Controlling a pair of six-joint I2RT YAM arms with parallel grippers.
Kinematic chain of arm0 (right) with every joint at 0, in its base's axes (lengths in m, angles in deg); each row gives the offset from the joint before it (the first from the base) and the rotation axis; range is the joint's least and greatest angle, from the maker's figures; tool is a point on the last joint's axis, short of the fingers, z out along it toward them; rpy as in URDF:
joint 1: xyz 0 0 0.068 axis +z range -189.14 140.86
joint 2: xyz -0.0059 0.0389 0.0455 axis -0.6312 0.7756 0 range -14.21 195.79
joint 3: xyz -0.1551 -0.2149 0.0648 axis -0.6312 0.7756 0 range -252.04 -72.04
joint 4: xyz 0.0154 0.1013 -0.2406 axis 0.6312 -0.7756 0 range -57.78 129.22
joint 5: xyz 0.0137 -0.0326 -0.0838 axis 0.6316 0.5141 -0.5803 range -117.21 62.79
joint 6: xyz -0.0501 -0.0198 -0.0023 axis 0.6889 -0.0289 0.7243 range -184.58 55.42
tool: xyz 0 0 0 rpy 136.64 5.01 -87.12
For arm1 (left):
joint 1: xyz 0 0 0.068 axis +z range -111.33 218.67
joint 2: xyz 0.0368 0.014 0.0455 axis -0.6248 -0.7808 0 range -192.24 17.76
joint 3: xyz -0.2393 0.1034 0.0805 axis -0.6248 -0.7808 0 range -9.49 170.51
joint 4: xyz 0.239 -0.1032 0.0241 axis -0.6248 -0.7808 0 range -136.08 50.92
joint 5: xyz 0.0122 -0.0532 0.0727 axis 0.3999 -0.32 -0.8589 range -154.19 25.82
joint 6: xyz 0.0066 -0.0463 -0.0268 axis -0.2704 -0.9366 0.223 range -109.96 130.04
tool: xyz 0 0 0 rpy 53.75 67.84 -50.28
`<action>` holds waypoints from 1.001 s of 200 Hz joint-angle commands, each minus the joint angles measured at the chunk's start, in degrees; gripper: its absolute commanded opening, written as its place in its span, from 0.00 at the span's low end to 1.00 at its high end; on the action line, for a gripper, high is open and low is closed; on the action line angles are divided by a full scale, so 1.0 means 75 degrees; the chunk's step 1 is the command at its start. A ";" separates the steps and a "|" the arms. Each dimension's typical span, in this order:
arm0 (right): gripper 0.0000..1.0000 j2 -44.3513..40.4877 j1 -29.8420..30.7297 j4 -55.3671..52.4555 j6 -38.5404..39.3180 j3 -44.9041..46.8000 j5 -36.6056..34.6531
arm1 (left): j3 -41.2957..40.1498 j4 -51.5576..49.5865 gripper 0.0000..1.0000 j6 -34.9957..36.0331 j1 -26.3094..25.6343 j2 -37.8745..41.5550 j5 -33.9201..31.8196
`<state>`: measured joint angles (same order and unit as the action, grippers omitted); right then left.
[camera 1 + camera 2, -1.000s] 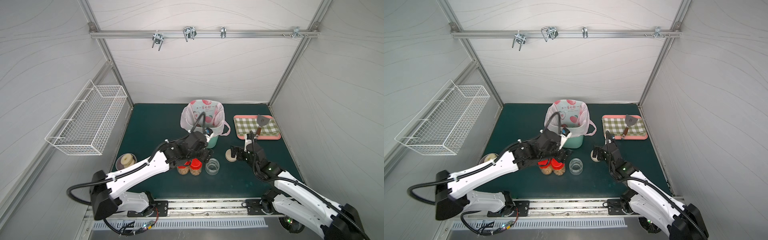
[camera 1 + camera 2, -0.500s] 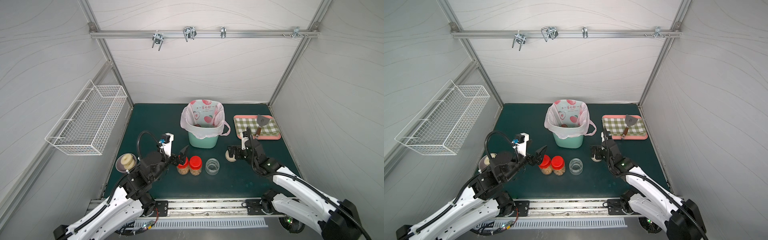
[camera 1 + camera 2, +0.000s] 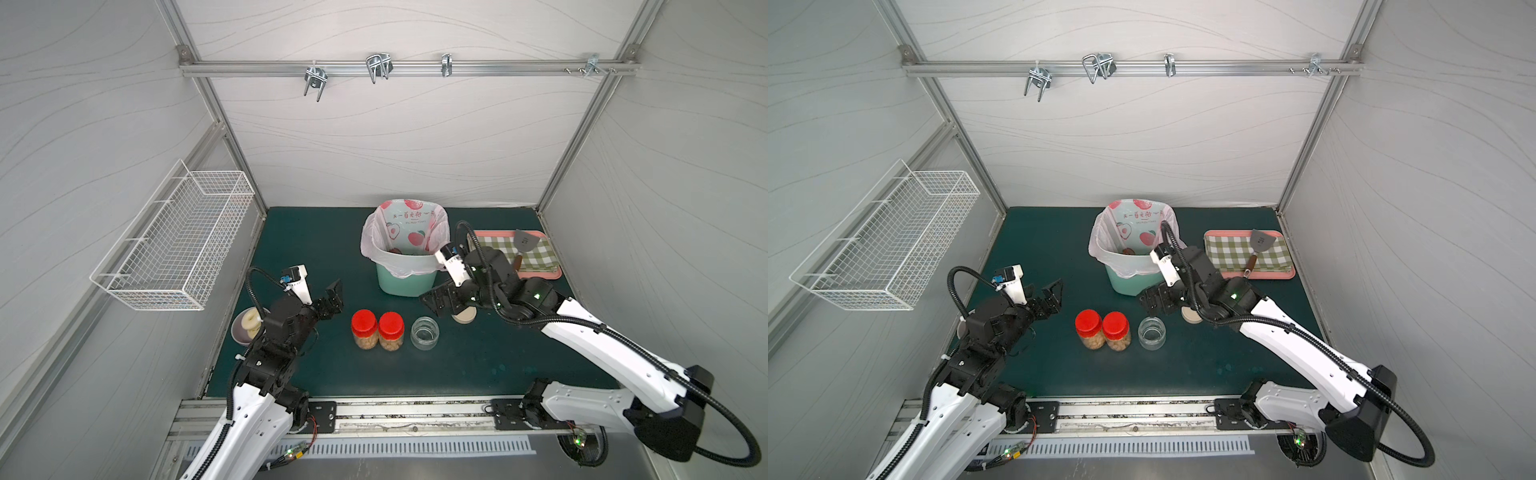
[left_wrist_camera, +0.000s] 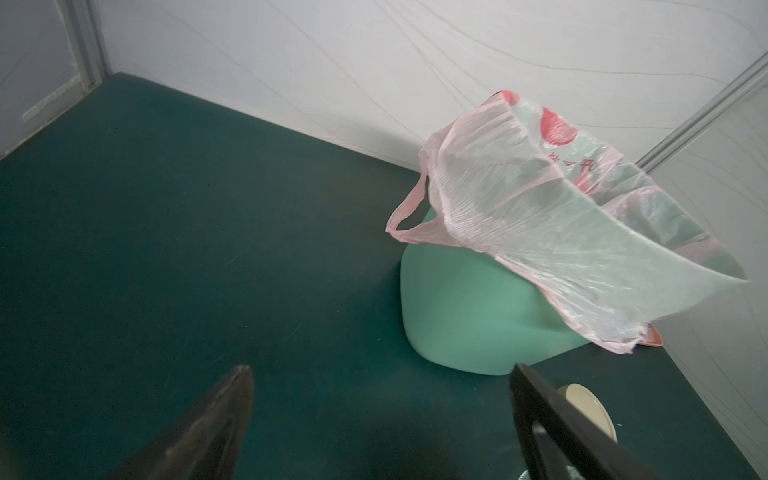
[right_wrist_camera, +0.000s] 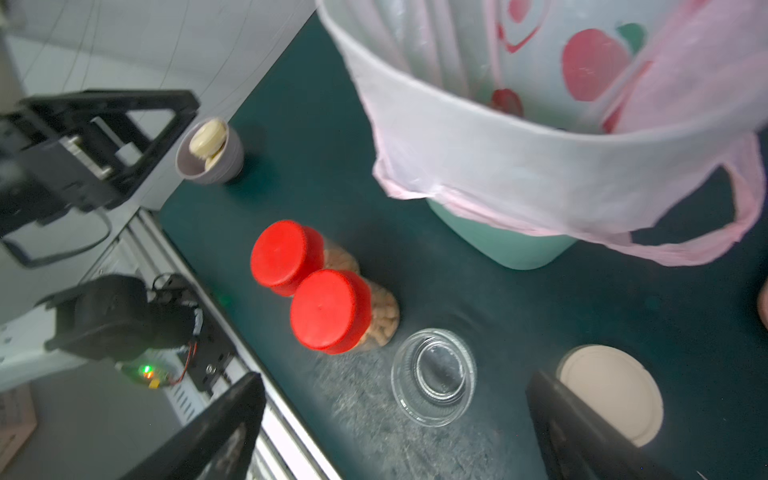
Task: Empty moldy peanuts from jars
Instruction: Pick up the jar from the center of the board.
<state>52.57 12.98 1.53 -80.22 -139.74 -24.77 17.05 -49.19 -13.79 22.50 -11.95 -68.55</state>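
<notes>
Near the tabletop's (image 3: 316,245) front edge: three jars (image 3: 1116,331) are standing upright in one row.
Capped jars (image 3: 365,329): two are touching side by side at the row's left end, each wearing one of the two red lids (image 5: 286,257).
Peanuts (image 3: 390,345): they are filling the lower part of both capped jars as a tan mass.
Open jar (image 3: 424,332): one is sitting just right of the pair, apart from it, with clear glass showing through to its bottom.
Beige lid (image 3: 463,316): one is lying flat, just behind and to the right of the open jar.
Bin (image 3: 399,284): one is standing behind the jars, mid-tabletop, wearing one pink printed bag (image 3: 405,232); a few brown bits are lying inside, too small to tell.
Left gripper (image 3: 336,299): it is hovering left of the capped jars, jaws spread wide, holding nothing.
Right gripper (image 3: 432,305): it is hovering between the bin and the open jar, jaws spread wide, holding nothing.
Bowl (image 5: 216,174): one is sitting at the tabletop's left edge, holding two donuts (image 5: 208,135).
Tray (image 3: 540,273): one is lying along the right edge, carrying one checked cloth (image 3: 1233,249) and one spatula (image 3: 524,241).
Basket (image 3: 178,245): one is hanging on the left wall.
</notes>
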 commanded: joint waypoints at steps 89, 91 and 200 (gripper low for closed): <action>0.99 0.3576 0.1899 -0.2556 0.1183 -0.2410 -0.0823 | -0.0433 0.0166 0.97 -0.0431 0.1149 0.0556 0.0640; 0.99 0.3614 0.1905 -0.2556 0.1186 -0.2428 -0.0839 | -0.0443 0.0173 0.97 -0.0437 0.1153 0.0567 0.0640; 0.96 0.4791 0.2321 -0.1815 0.0944 -0.2425 -0.1057 | -0.0568 0.0313 0.97 -0.0190 0.1148 0.0798 0.0836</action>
<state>87.02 29.57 -13.31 -72.70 -158.01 -31.20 12.22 -49.06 -16.35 30.81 -6.90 -62.40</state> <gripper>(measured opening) 0.973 0.974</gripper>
